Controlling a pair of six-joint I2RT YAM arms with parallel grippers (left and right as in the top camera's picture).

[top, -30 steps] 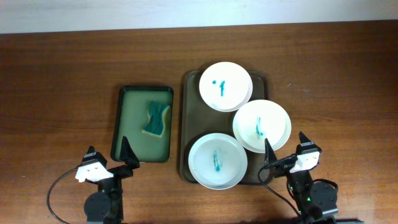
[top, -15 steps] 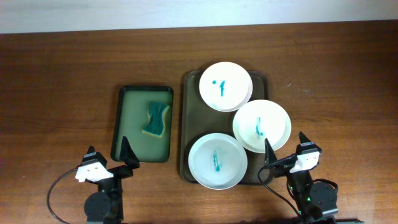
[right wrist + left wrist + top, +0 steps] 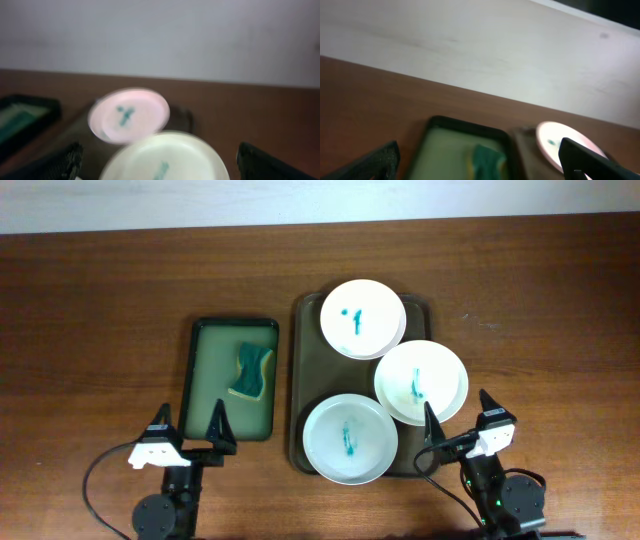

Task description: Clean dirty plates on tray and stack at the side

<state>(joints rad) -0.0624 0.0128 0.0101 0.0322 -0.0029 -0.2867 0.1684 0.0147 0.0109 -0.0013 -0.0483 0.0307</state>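
Observation:
Three white plates with teal stains lie on the brown tray: a far plate, a right plate and a near plate. A teal and yellow sponge lies in the dark green tray. My left gripper is open and empty at that tray's near edge. My right gripper is open and empty just near of the right plate. The left wrist view shows the sponge between my fingers. The right wrist view shows the right plate between my fingers.
The wooden table extends left of the green tray and right of the brown tray. A pale wall lies beyond the far table edge.
My left gripper has shifted a little to the right and turned toward the green tray. The right gripper and the plates have not moved.

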